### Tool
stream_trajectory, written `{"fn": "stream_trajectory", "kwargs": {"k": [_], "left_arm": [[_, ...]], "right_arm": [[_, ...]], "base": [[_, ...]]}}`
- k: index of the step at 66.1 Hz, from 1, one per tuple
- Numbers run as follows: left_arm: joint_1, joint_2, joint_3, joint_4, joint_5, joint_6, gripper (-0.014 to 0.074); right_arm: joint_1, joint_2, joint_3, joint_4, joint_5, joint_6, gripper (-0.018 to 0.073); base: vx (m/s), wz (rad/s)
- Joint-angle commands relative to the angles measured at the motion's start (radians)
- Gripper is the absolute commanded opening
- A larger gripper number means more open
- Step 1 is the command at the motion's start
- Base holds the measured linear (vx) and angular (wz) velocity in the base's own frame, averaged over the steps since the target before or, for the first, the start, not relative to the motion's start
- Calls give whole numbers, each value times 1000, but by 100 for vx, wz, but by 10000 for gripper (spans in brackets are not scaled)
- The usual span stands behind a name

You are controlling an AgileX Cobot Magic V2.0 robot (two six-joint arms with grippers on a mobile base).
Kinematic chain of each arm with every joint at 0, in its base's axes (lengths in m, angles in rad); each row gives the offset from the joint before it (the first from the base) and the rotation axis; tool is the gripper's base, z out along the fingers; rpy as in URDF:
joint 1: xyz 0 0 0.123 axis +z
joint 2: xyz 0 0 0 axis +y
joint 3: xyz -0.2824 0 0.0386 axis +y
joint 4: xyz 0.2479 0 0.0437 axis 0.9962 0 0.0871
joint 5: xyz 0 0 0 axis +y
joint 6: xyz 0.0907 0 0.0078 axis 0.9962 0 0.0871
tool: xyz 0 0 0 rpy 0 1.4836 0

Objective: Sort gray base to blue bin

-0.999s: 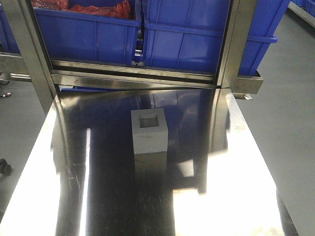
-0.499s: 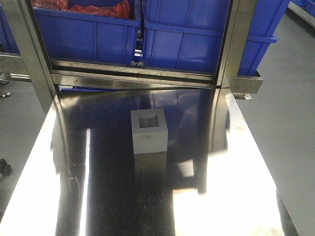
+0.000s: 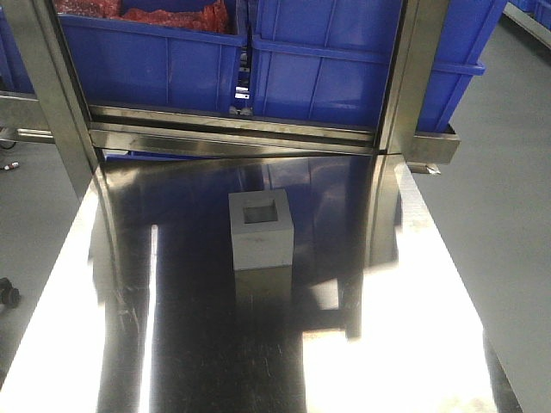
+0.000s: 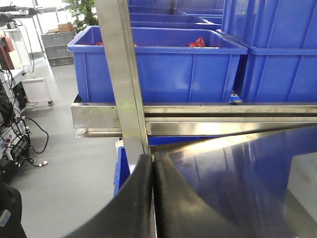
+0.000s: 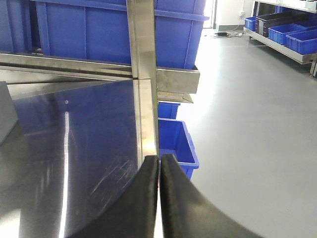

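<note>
The gray base (image 3: pixel 261 229) stands alone on the steel table (image 3: pixel 172 344), its square recess facing up. Its edge shows at the far left of the right wrist view (image 5: pixel 6 111). Blue bins stand on the rack behind the table: one on the right (image 3: pixel 362 69) and one on the left (image 3: pixel 146 60) holding red items. My left gripper (image 4: pixel 152 161) is shut and empty at the table's left edge. My right gripper (image 5: pixel 159 159) is shut and empty at the table's right edge. Neither gripper shows in the front view.
Steel uprights (image 3: pixel 413 77) (image 3: pixel 52 95) and a steel rail (image 3: pixel 232 129) stand between table and bins. A small blue bin (image 5: pixel 176 144) sits on the floor by the table's right edge. Cables and equipment (image 4: pixel 20 144) lie on the floor at left.
</note>
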Motion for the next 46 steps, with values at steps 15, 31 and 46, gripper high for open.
{"fn": "stream_trajectory", "kwargs": {"k": [15,31,46], "left_arm": [[-4,13,-35,-7,-93,-2,260],[-4,13,-35,-14,-91,-8,735],[-4,13,-35,-14,-104,-8,693]], "right_arm": [[-3,18,2,-5,-72,-12,-5],[-3,18,2,-5,-72,-12,-5],[-3,18,2,-5,-72,-12,-5]], "base": [[0,0],[0,0],[0,0]]}}
